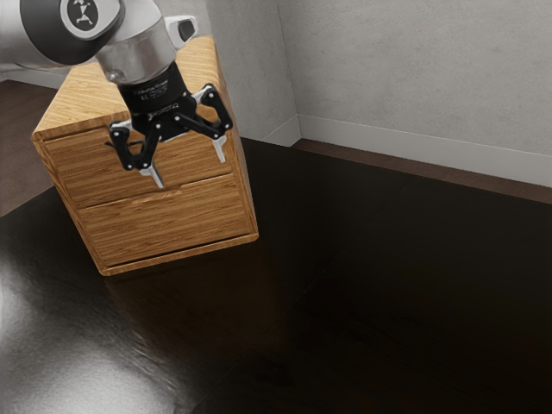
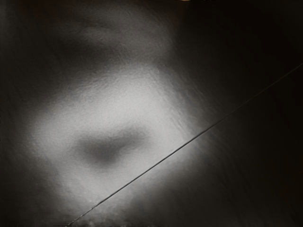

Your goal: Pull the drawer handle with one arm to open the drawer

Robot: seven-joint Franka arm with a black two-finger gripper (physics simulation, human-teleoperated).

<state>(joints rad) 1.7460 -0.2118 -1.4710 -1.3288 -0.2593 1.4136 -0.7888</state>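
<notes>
A bamboo-coloured cabinet (image 1: 86, 95) with two drawers stands on the dark table at the exterior view's upper left. The upper drawer (image 1: 90, 172) and the lower drawer (image 1: 168, 220) both sit flush with the front. A short dark stub of the upper drawer's handle (image 1: 112, 144) shows beside my hand; the remainder is hidden behind it. My black gripper (image 1: 190, 166) hangs open in front of the upper drawer, fingers spread wide and pointing down, with nothing between them. Whether it touches the handle I cannot tell.
The glossy black table (image 1: 362, 293) spreads out to the exterior view's right and front of the cabinet. In the wrist view its surface (image 2: 118, 109) shows a pale reflection, a soft shadow and a thin seam line (image 2: 189, 139). A grey wall with a white skirting board (image 1: 431, 142) runs behind.
</notes>
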